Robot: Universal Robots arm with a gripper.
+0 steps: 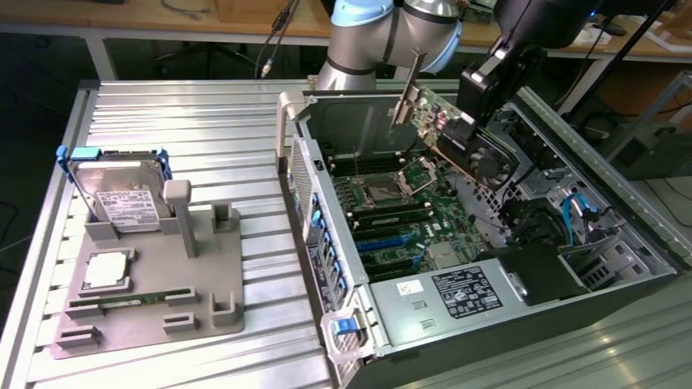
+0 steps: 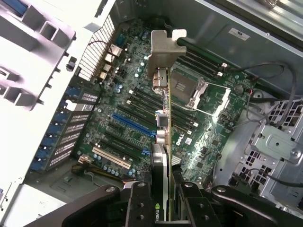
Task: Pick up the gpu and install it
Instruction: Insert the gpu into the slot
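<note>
gripper (image 2: 163,191) clamping gpu (image 2: 165,56), above motherboard (image 2: 128,106)

1. The black pincer (image 1: 467,113) grips the green graphics card with round black fan and silver bracket (image 1: 433,109), which is tilted.
2. Beneath the pincer lies the open case's green motherboard (image 1: 400,219).
3. Well apart from the pincer stands a silver hard drive (image 1: 121,194).

Ribbed metal table (image 1: 184,121), wood bench (image 1: 130,12) behind, floor (image 1: 27,121) prob. dark.

The arm (image 1: 352,57) is a fat, round, silver tube with a light blue cap (image 1: 362,14). The gripper (image 2: 163,201) is black, with small round screws (image 2: 110,189) in it.
</note>
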